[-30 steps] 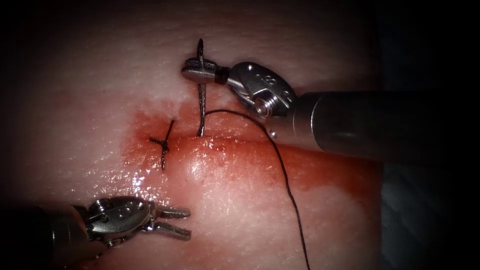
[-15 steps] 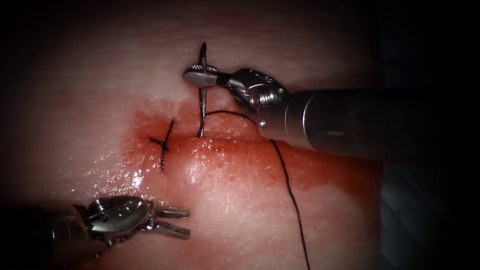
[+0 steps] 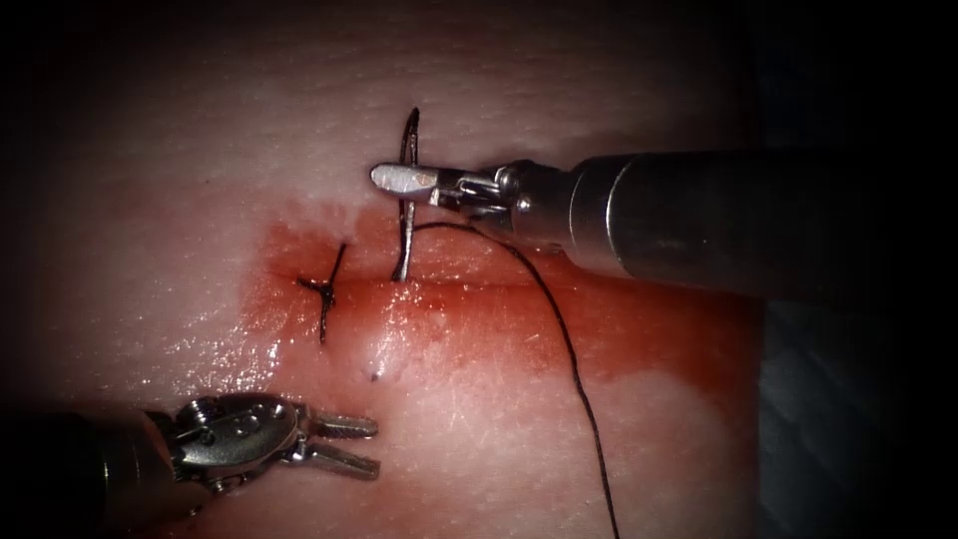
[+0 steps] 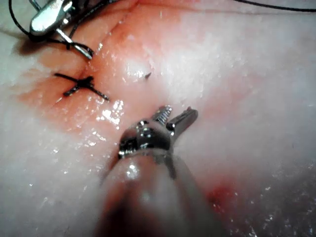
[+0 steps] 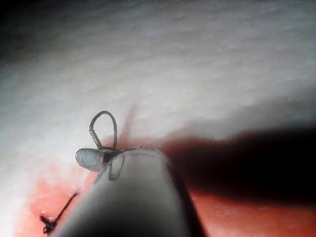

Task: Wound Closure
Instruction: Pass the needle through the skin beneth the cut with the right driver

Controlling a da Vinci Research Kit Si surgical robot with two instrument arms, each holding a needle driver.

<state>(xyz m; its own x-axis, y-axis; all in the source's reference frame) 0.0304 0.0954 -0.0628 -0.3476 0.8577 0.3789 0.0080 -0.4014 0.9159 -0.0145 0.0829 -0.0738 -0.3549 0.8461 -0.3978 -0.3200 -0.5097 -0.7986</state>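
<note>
Needle (image 3: 405, 200) is standing with its lower end in the tissue (image 3: 519, 429) at the cut's (image 3: 559, 291) upper edge, the right tool's (image 3: 404, 179) jaws pinching it above mid-curve while rolling since a second ago, driving it in. Thread (image 3: 574, 364) is trailing toward 5 o'clock; the left tool (image 3: 361, 442) is waiting at 7 o'clock, jaws spread and empty, with the needle's tip poking out between for catching near the finished stitch (image 3: 327, 289).

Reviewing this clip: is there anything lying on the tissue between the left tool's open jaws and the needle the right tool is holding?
Only the needle's dark tip, poking out of the tissue. The left tool holds nothing; otherwise bare tissue wet with red fluid lies between. The tied stitch sits left of that line. The right tool grips the needle mid-curve, its lower end in the cut.
</note>
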